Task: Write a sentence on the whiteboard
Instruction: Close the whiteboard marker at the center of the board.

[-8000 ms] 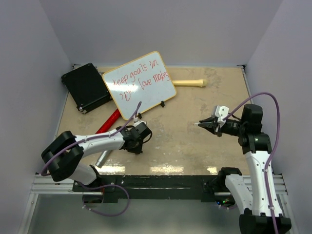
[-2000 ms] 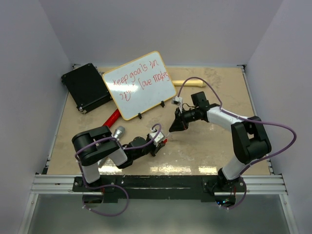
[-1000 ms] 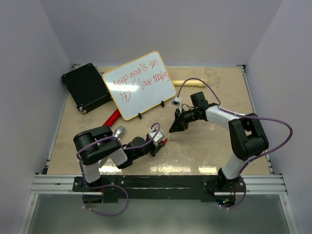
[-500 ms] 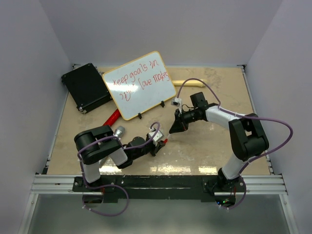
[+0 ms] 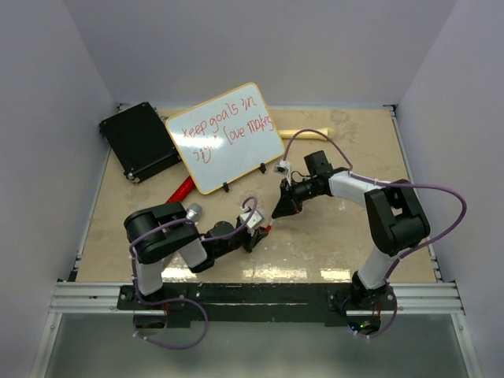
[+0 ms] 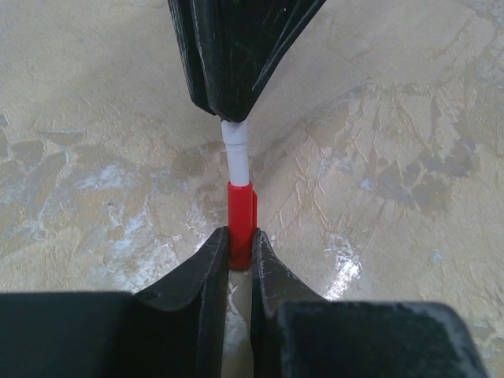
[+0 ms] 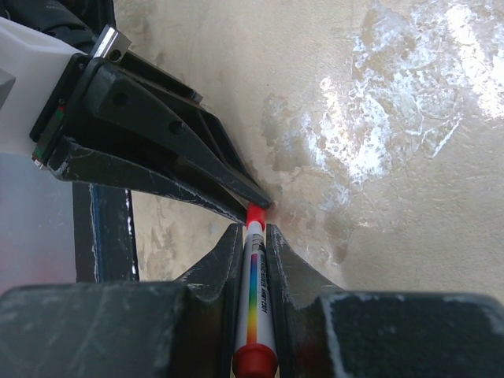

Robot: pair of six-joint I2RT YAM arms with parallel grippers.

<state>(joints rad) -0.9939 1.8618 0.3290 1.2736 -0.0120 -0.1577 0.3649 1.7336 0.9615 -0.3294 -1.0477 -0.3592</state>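
Left wrist view shows my left gripper [image 6: 241, 238] closed almost fully on a red cap [image 6: 241, 206], which is pinched between its two tips. Straight ahead of those tips, the white neck of the marker [image 6: 235, 148] runs from the cap into my right gripper [image 6: 227, 110]. Its black jaws are shut tight and meet mine nearly tip to tip. From the right wrist, the marker's rainbow-striped barrel lies clamped between my right fingers [image 7: 224, 260], with the cap just beyond their tips. Both grippers sit low over the table [image 5: 331, 228]. The whiteboard [image 5: 236, 161] sits well beyond them and a little to their left, touching neither. The sentence [image 5: 223, 130] runs in two red lines across its upper part.
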